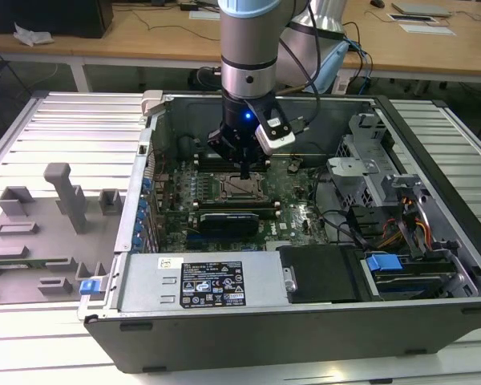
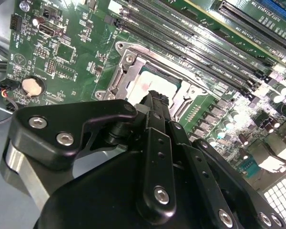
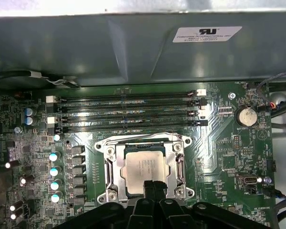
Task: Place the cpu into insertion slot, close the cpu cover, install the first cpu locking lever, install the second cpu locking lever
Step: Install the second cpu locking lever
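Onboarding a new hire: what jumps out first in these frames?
The open computer case with its green motherboard, and the arm's gripper reaching down inside it. In both wrist views the silver cpu sits in the insertion slot, the gripper's tips right at its edge.

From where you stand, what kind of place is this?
Probably a robotics lab or test workshop: an opened computer case lies on a slatted metal bench, the robot's hand sits over its motherboard, and wooden desks stand behind.
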Action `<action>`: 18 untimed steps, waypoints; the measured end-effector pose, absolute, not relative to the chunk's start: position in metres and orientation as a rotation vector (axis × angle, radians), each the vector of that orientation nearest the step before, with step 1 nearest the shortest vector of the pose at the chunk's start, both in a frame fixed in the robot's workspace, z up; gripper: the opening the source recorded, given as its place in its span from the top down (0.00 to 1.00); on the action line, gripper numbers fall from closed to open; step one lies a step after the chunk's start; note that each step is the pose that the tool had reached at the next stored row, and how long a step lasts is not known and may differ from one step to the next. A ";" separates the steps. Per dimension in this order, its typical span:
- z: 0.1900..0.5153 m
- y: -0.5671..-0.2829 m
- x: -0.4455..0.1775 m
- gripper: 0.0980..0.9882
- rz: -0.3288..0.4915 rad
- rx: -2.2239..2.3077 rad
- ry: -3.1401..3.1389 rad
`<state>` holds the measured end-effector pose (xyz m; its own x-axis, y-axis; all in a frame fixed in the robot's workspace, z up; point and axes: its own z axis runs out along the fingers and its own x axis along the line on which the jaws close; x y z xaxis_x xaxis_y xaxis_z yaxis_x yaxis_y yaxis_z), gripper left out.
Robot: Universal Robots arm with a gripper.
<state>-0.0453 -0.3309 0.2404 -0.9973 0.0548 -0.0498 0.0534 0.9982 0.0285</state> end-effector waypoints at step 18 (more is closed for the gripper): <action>0.243 -0.367 -0.050 0.99 0.067 0.084 3.090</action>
<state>-0.0501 -0.3665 0.2429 -0.9973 0.0556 -0.0489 0.0534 0.9976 0.0449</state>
